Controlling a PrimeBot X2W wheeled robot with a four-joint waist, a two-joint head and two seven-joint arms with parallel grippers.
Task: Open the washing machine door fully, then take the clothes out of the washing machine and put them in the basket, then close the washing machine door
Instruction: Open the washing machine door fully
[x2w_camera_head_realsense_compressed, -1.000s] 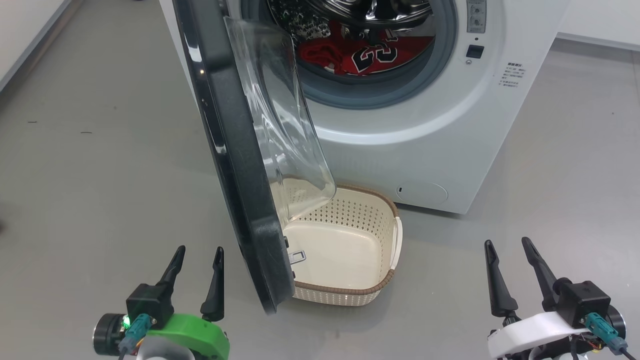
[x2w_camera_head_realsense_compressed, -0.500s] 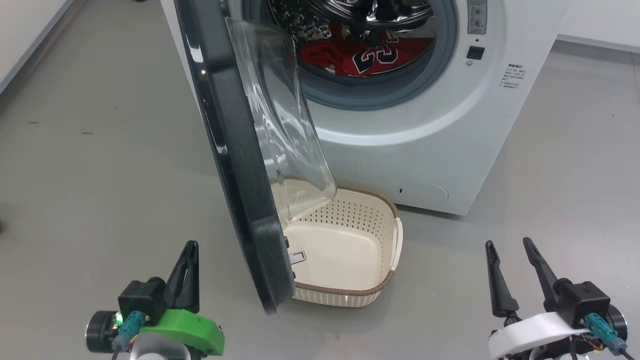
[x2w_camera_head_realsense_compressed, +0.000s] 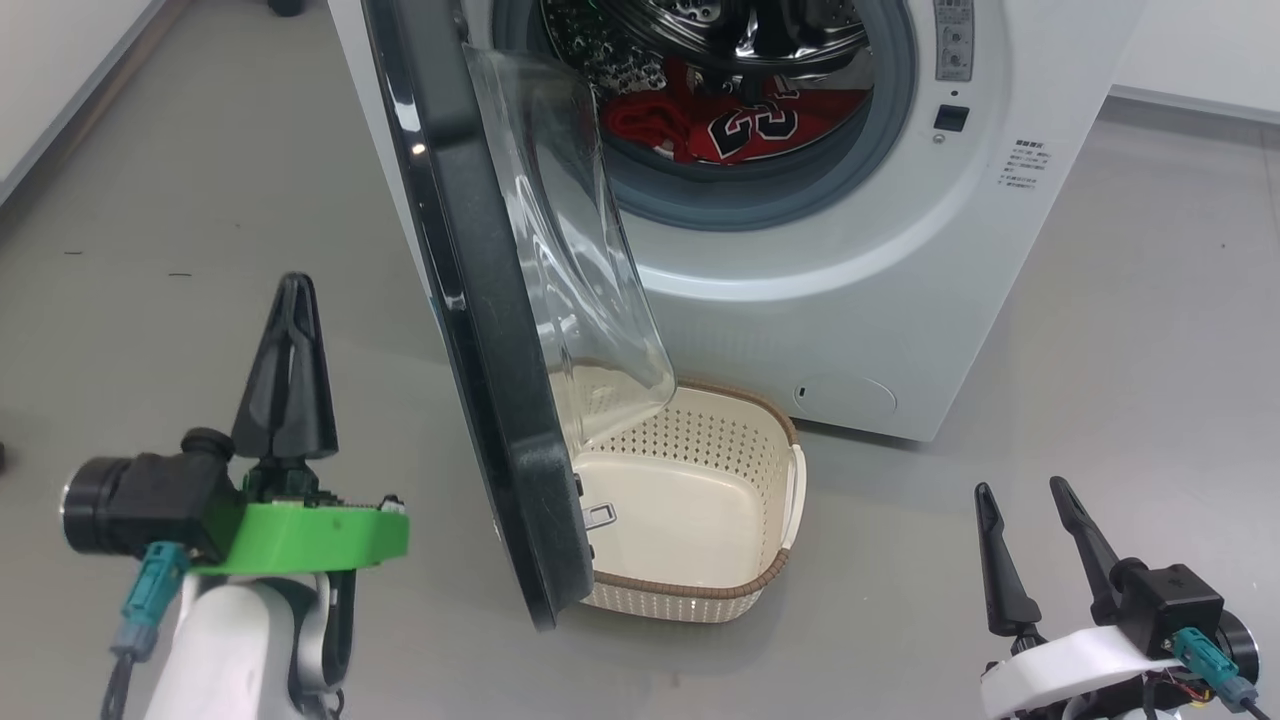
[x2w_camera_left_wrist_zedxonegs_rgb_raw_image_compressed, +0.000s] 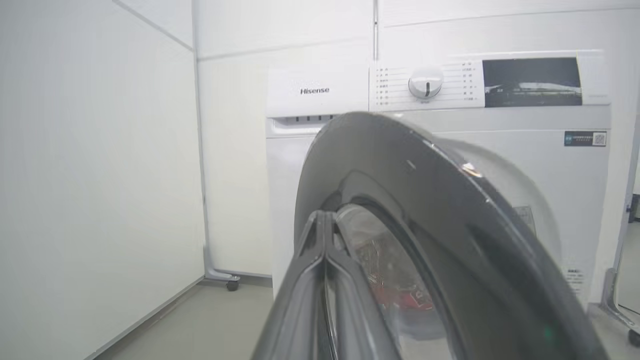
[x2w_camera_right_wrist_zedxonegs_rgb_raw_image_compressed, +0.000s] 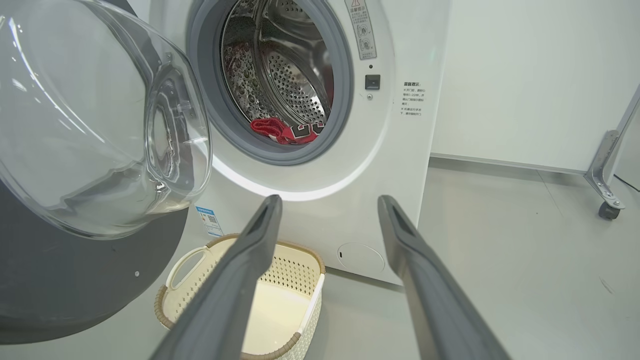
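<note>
Since a second ago, the left gripper (x2w_camera_head_realsense_compressed: 297, 285) has been raised left of the half-open washing machine door (x2w_camera_head_realsense_compressed: 480, 350), fingers pressed together on nothing. At the near right, the right gripper (x2w_camera_head_realsense_compressed: 1020, 485) is held wide open, empty. The clothes (x2w_camera_head_realsense_compressed: 720, 125) are seen inside the washing machine (x2w_camera_head_realsense_compressed: 850, 280); the basket (x2w_camera_head_realsense_compressed: 690, 588) is set before it.

We record a smooth grey floor (x2w_camera_head_realsense_compressed: 150, 250) bearing the white washing machine (x2w_camera_head_realsense_compressed: 900, 300) and, just before its lower front, the cream basket (x2w_camera_head_realsense_compressed: 720, 440) standing upright on its base.
</note>
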